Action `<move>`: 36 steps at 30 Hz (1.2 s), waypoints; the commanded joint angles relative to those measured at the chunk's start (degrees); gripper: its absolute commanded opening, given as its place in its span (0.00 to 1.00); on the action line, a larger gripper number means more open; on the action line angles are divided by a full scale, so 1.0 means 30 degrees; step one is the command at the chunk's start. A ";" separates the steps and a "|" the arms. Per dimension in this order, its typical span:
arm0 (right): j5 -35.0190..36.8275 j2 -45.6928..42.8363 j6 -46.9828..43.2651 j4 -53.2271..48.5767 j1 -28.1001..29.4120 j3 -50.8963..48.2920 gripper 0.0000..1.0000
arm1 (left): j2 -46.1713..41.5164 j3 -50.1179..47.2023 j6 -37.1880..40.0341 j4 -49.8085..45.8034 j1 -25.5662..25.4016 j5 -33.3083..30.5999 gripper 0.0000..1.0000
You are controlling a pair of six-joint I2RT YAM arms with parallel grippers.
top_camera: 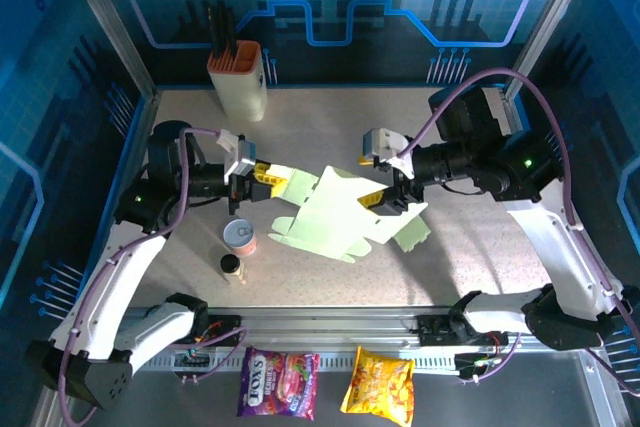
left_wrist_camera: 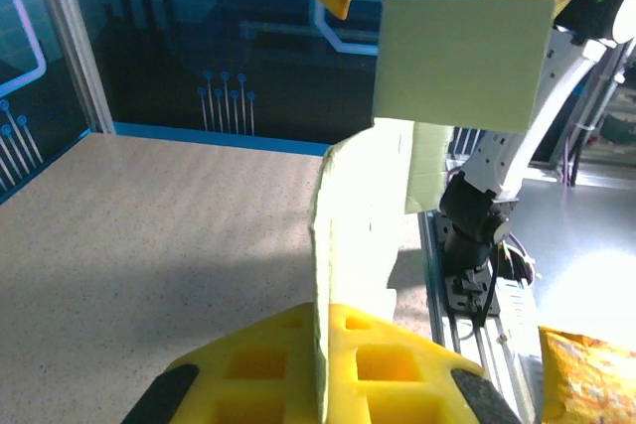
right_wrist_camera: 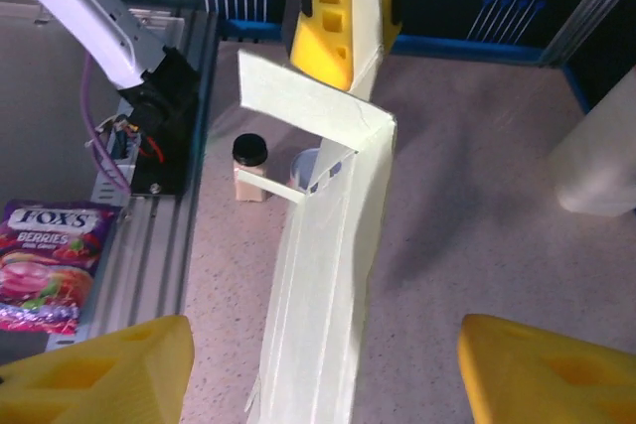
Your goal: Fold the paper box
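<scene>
Your paper box [top_camera: 335, 212] is over the middle of the table [top_camera: 480, 257], an unfolded pale green sheet with its flaps spread, strung between the two arms. From the left wrist you see it edge-on: one panel [left_wrist_camera: 358, 225] rises out of the pads, and a square flap [left_wrist_camera: 462, 62] stands upright beyond it. From the right wrist it's a long creased strip [right_wrist_camera: 323, 285] bending at a corner up top. I can't tell whether its lower edge touches the table.

Your left gripper [top_camera: 262, 173] has it. Both yellow pads are pressed on the sheet's left flap, with the cardboard running straight between them in the left wrist view. The right wrist view agrees: the left fingers [right_wrist_camera: 333, 22] pinch the far end of the strip.

Your right gripper [right_wrist_camera: 326, 335] is spread wide. One yellow finger [right_wrist_camera: 99, 374] sits well off to each side of the strip and neither touches the cardboard. In the top view it sits at the sheet's right side.

Just beside the sheet's near-left corner stand a small can [top_camera: 240, 237] and a small dark-capped bottle [top_camera: 232, 267]. The utensil holder [top_camera: 240, 77] stands at the back left, well apart. Off the table's front rail lie a purple Fox's candy bag [top_camera: 278, 384] and a yellow snack bag [top_camera: 380, 384].
</scene>
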 commanded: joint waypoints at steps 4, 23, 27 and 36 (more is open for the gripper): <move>0.2069 0.1010 0.0940 -0.2788 0.1107 0.1044 0.66 | -0.0833 -0.1027 0.2796 -0.0136 -0.0467 0.0942 0.00; 0.2497 0.2126 0.2521 -0.2579 0.3071 -0.0286 0.23 | -0.0751 -0.1282 0.2976 0.0072 -0.0818 0.0101 0.00; 0.2612 0.2173 0.2491 -0.2457 0.3070 -0.0600 0.16 | -0.0722 -0.1473 0.2872 0.0259 -0.0814 -0.0095 0.00; 0.2848 0.2048 0.2519 -0.2056 0.2979 -0.0957 0.05 | -0.0835 -0.1623 0.2333 0.0789 -0.0818 -0.0979 0.18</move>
